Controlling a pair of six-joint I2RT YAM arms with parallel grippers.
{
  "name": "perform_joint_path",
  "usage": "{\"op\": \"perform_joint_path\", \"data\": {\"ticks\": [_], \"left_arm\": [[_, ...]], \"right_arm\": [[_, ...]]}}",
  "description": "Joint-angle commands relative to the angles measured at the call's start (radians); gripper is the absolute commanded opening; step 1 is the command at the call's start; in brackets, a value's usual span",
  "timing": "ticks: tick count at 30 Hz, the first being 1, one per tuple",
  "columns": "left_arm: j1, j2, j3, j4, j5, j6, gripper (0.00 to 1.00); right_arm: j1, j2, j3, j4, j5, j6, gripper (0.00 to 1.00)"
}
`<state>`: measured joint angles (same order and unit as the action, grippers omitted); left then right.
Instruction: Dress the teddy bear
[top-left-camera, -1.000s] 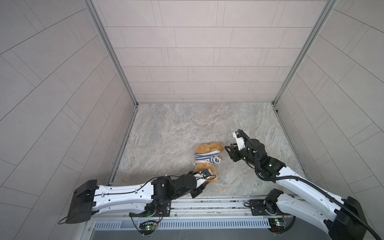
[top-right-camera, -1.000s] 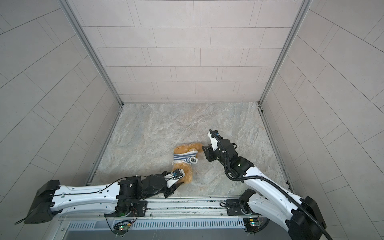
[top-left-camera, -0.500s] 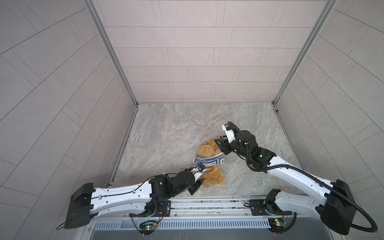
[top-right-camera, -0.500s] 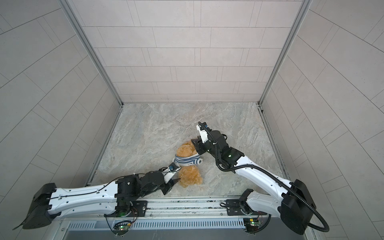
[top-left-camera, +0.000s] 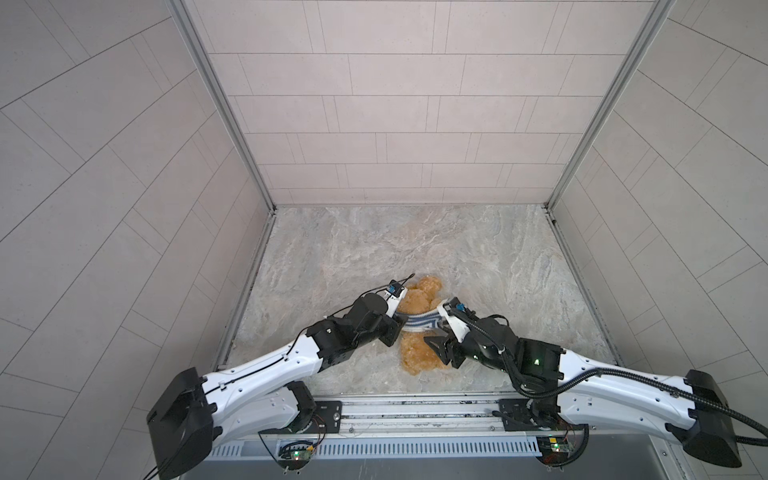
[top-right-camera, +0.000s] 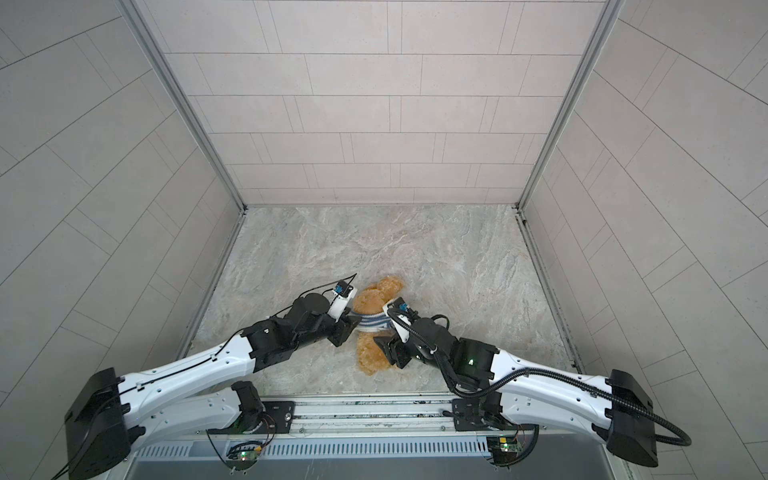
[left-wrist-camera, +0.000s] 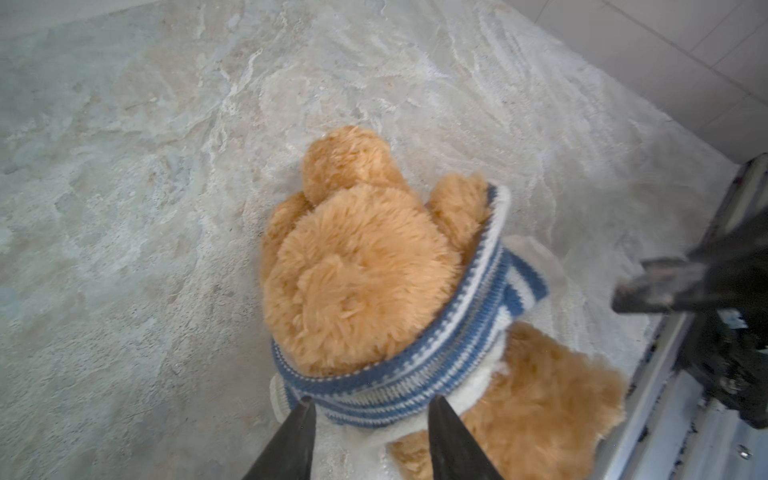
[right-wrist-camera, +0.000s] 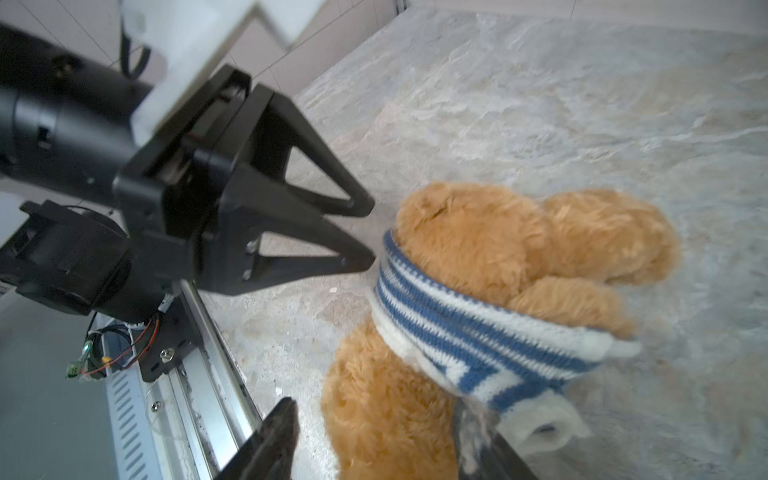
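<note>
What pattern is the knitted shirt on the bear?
The shirt has blue-and-white stripes; clearest in the left wrist view.

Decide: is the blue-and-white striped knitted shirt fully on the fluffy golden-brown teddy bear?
Partly: the shirt is bunched as a band around the teddy bear; lower body bare.

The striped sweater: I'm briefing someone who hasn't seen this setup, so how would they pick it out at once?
On the marbled tabletop, near the middle of its front edge, lies a fluffy golden-brown teddy bear. The sweater is the knitted band bunched around it, just below the head. It alone is striped blue and white.
</note>
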<state>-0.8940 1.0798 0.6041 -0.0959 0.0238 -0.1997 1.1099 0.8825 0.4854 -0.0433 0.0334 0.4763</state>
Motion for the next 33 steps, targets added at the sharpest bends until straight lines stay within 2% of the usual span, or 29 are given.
{"op": "perform_joint_path", "data": {"ticks": [1, 7, 8, 14, 17, 21, 26, 33], "left_arm": [[0.005, 0.046, 0.044, 0.050, 0.024, 0.051, 0.49], [0.006, 0.127, 0.062, 0.070, 0.037, 0.080, 0.49], [0.005, 0.138, 0.066, 0.072, 0.028, 0.083, 0.46], [0.006, 0.163, 0.075, 0.082, 0.003, 0.082, 0.11], [0.006, 0.147, 0.068, 0.084, -0.002, 0.071, 0.01], [0.006, 0.104, 0.055, 0.066, -0.033, 0.049, 0.00], [0.016, 0.048, 0.060, -0.007, -0.078, -0.006, 0.00], [0.017, -0.104, 0.048, -0.179, -0.105, -0.124, 0.00]], "right_arm": [[0.011, 0.030, -0.046, 0.066, 0.052, 0.074, 0.63], [0.010, 0.094, -0.057, 0.090, 0.103, 0.059, 0.64], [0.009, 0.104, -0.060, 0.100, 0.103, 0.056, 0.64], [-0.006, 0.172, -0.070, 0.136, 0.083, 0.059, 0.58], [-0.020, 0.173, -0.081, 0.141, 0.077, 0.062, 0.45], [-0.048, 0.144, -0.089, 0.107, 0.081, 0.056, 0.28], [-0.095, 0.095, -0.094, 0.064, 0.080, 0.031, 0.00], [-0.183, 0.006, -0.097, 0.031, 0.070, -0.017, 0.00]]}}
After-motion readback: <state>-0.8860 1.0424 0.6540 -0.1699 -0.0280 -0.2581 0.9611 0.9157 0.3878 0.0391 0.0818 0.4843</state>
